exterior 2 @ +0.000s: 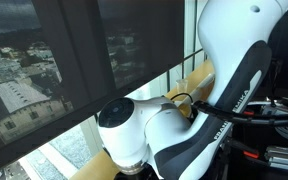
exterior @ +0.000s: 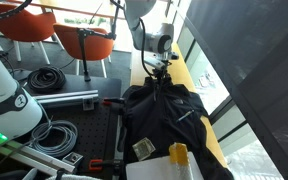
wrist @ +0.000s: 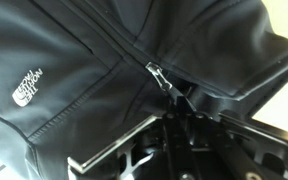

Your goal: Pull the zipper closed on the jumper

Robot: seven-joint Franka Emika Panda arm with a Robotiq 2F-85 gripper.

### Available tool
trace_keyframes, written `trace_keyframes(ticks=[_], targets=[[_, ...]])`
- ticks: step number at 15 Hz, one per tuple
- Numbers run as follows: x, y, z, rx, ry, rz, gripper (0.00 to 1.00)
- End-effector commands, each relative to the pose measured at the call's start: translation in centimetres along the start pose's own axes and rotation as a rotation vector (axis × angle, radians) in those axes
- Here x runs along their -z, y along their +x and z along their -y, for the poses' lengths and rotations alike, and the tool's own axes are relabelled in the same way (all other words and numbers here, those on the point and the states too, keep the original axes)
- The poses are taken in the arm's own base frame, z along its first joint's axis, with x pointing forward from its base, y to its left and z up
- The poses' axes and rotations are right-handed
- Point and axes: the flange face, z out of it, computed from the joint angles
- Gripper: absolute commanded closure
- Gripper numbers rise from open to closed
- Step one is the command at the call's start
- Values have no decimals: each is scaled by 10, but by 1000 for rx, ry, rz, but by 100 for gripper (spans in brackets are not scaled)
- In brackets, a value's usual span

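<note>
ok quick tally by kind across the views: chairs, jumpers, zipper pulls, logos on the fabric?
orange chairs: 2
black jumper: 1
zipper pull: 1
white logo: 1
Total: 5

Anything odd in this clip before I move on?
The jacket lies spread out, mostly flat. In an exterior view the arm fills most of the frame and hides the jacket. Nothing looks torn or spilled.
</note>
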Motion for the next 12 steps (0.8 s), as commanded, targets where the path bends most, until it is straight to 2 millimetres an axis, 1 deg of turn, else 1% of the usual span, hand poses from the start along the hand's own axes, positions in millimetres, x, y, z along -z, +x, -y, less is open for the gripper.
trace_keyframes(ticks=[1, 7, 11, 12], targets=[[14, 20, 20, 28, -1, -25, 98], [24, 36, 42, 59, -7, -49, 98], [22, 42, 48, 75, -19, -34, 98], [22, 41, 47, 77, -22, -28, 67]])
